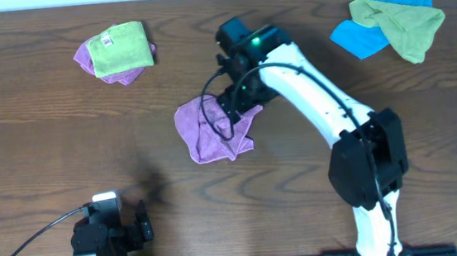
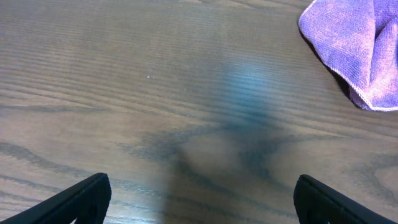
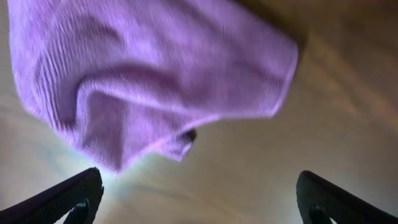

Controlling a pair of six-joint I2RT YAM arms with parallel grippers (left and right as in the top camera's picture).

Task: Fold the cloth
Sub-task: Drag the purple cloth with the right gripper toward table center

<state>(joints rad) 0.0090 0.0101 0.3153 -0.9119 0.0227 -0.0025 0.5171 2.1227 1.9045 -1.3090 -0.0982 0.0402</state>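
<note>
right tool (image 3: pixel 199 186), jaws spread wide, hovers over the crumpled cloth (image 3: pixel 155 74).

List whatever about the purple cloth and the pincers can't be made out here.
- Overhead: the right pincer covers the upper right corner of the cloth.
- Left wrist: the frame's right edge cuts off most of the cloth.
- Right wrist: cloth blurred, layers uncountable.
- Left wrist: bottom edge crops the fingers of the left pincer.

Cloth (image 1: pixel 206 134): upper right part lay hidden beneath the right arm (image 1: pixel 308 88); both wrist views cropped it, one blurred.
</note>
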